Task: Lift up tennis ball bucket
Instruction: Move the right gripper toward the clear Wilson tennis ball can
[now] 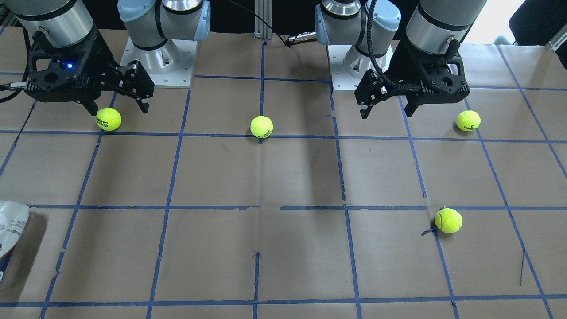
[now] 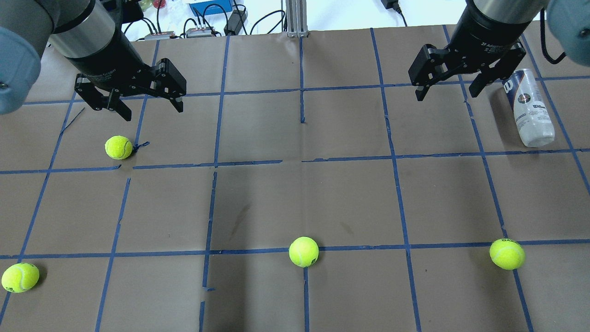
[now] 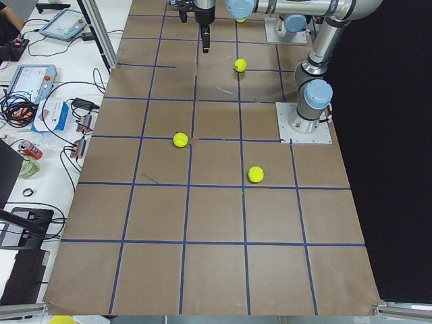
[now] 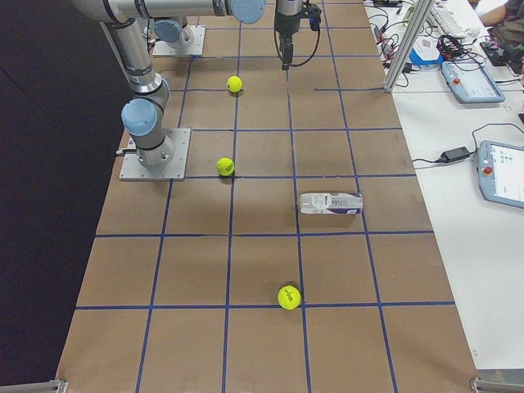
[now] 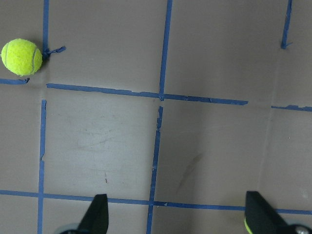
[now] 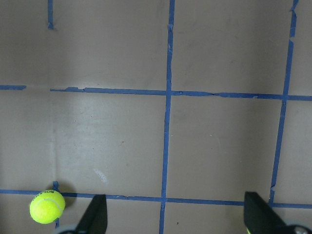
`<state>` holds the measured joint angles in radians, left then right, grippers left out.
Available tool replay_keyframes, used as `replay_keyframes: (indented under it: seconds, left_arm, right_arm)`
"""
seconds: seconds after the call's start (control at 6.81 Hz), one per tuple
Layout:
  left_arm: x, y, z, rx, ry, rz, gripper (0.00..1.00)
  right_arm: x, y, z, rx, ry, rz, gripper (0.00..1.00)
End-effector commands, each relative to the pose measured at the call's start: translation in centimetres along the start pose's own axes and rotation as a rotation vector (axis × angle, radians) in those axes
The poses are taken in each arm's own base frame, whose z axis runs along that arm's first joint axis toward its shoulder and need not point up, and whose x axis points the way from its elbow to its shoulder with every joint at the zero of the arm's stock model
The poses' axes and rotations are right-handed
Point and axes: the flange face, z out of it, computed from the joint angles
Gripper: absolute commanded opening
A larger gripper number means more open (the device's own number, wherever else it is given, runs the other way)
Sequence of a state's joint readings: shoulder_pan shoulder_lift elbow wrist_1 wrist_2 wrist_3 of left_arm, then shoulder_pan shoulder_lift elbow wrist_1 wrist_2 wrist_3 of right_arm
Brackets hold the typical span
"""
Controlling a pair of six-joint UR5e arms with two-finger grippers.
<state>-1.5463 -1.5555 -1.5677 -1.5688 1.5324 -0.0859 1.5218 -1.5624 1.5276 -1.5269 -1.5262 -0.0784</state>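
Observation:
The tennis ball bucket (image 2: 530, 108) is a clear can with a white and navy Wilson label. It lies on its side at the far right of the overhead view. It also shows at the left edge of the front view (image 1: 11, 232) and in the right side view (image 4: 330, 203). My right gripper (image 2: 446, 94) is open and empty, hovering above the table just left of the can and apart from it. My left gripper (image 2: 152, 112) is open and empty on the far left, above bare table. Neither wrist view shows the can.
Several yellow-green tennis balls lie on the brown, blue-taped table: one near left (image 2: 20, 277), one near middle (image 2: 303, 251), one near right (image 2: 507, 253). Cables and boxes (image 2: 203, 18) lie beyond the far edge. A post (image 2: 295, 18) stands at far centre.

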Motion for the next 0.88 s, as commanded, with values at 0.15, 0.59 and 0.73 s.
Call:
replay_keyframes:
  seconds: [0.15, 0.59, 0.73]
  left_arm:
    - [0.0, 0.0, 0.0, 0.0, 0.0, 0.0, 1.0]
    - [0.0, 0.0, 0.0, 0.002, 0.002, 0.0, 1.0]
    - [0.0, 0.0, 0.0, 0.002, 0.002, 0.0, 1.0]
  right_arm:
    - [3.1, -0.1, -0.2, -0.004, 0.001, 0.102, 1.0]
    - [11.9, -4.5, 0.6, -0.027, 0.077, 0.234, 1.0]
    - [15.0, -8.8, 3.6, -0.059, 0.074, 0.261, 1.0]
